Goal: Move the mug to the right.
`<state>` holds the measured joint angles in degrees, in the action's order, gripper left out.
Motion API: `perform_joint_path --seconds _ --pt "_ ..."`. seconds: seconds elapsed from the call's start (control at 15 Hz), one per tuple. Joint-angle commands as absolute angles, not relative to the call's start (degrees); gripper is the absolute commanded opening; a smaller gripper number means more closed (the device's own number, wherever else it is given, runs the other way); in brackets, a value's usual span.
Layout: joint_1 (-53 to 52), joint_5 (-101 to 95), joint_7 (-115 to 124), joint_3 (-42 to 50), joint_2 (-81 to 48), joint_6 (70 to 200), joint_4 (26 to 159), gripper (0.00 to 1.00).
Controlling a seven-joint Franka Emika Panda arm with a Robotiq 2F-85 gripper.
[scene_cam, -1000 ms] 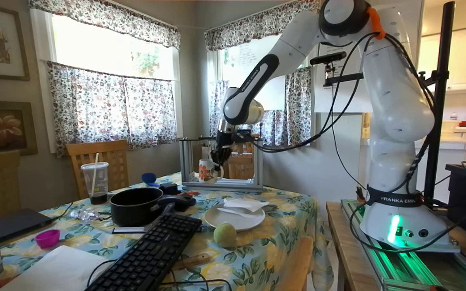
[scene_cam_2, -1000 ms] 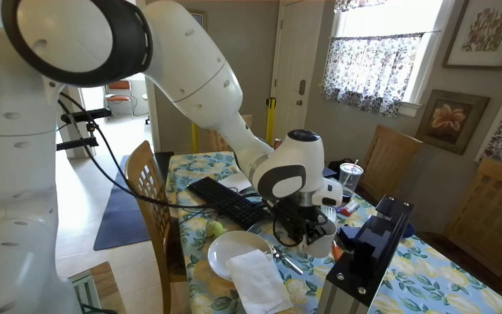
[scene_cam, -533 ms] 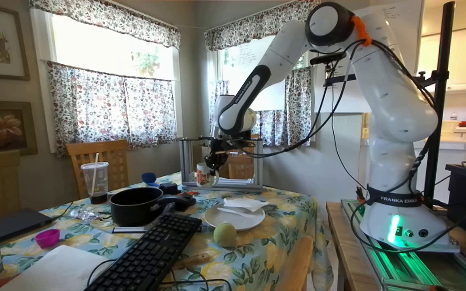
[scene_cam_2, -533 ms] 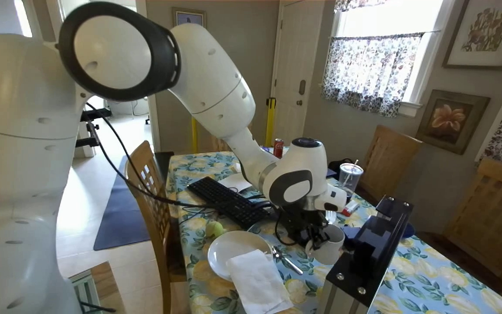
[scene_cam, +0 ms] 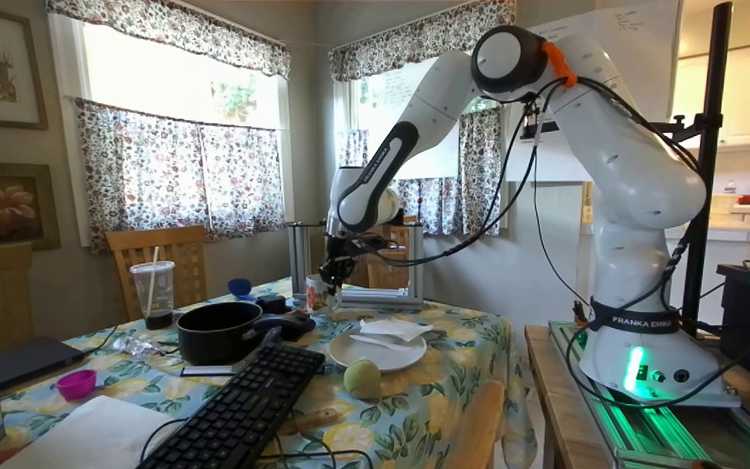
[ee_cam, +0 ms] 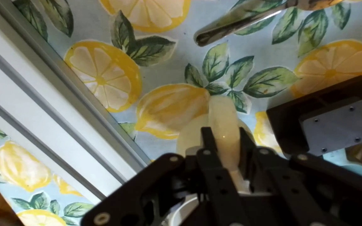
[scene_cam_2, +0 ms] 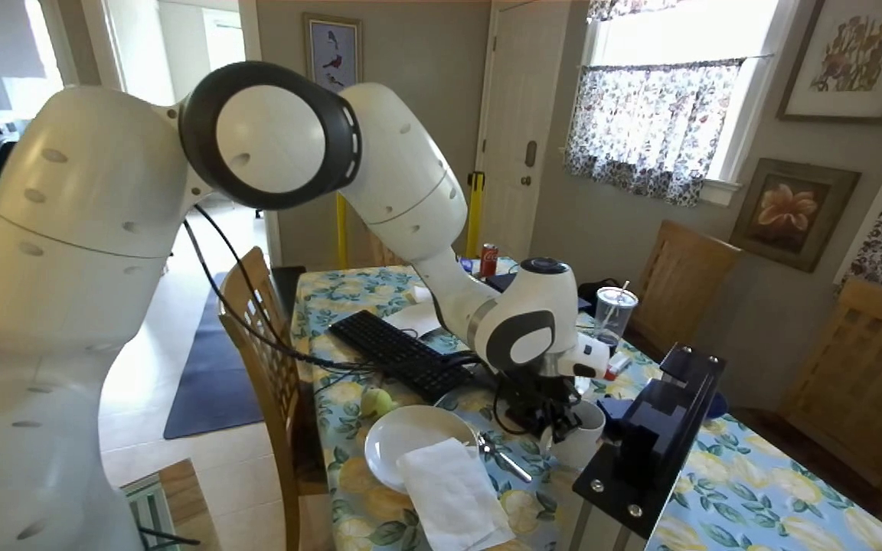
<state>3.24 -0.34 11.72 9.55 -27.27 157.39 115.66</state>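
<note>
The mug (scene_cam: 316, 296) is white with an orange-red flower. It is upright in both exterior views, and its plain side (scene_cam_2: 582, 445) shows in an exterior view. My gripper (scene_cam: 332, 284) is at the mug's handle side. In the wrist view, the fingers (ee_cam: 224, 131) sit on both sides of the pale handle (ee_cam: 222, 114), close against it; part of the mug's rim (ee_cam: 181, 213) shows below. The fingers hide the rest of the mug there. The mug is low near the tabletop; I cannot tell whether its base touches it.
A metal frame (scene_cam: 378, 302) stands right beside the mug; its bars (ee_cam: 55, 100) cross the wrist view. A black pot (scene_cam: 219, 333), a keyboard (scene_cam: 245, 404), a plate with a napkin (scene_cam: 342, 352), a green ball (scene_cam: 362, 379) and a clear tumbler (scene_cam: 155, 293) are on the table.
The gripper and the mug have moved together, down toward the table and away from the robot base, slowing in the last half second. The arm has lowered and leaned forward.
</note>
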Motion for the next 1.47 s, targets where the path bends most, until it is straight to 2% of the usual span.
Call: perform_joint_path --seconds 0.0,0.2,0.27,0.33,0.47,0.8,0.93,1.4 --pt "3.62 0.54 11.14 8.60 -30.14 156.53 111.80 0.05" --pt "3.52 0.48 10.57 7.92 -31.17 156.61 110.79 0.05" --pt "2.61 -0.50 11.57 8.86 -31.68 157.18 110.41 0.08" --pt "2.30 -0.90 11.50 9.04 -31.84 157.61 110.23 0.45" --pt "2.30 -1.40 9.49 8.39 -30.39 158.77 110.98 0.51" --pt "1.51 -1.34 3.91 5.71 -21.90 153.78 115.50 0.87" --pt "0.87 -1.01 2.53 3.95 -17.75 149.22 117.75 0.99" --pt "-3.89 -7.35 8.96 2.68 -6.00 138.47 124.91 1.00"
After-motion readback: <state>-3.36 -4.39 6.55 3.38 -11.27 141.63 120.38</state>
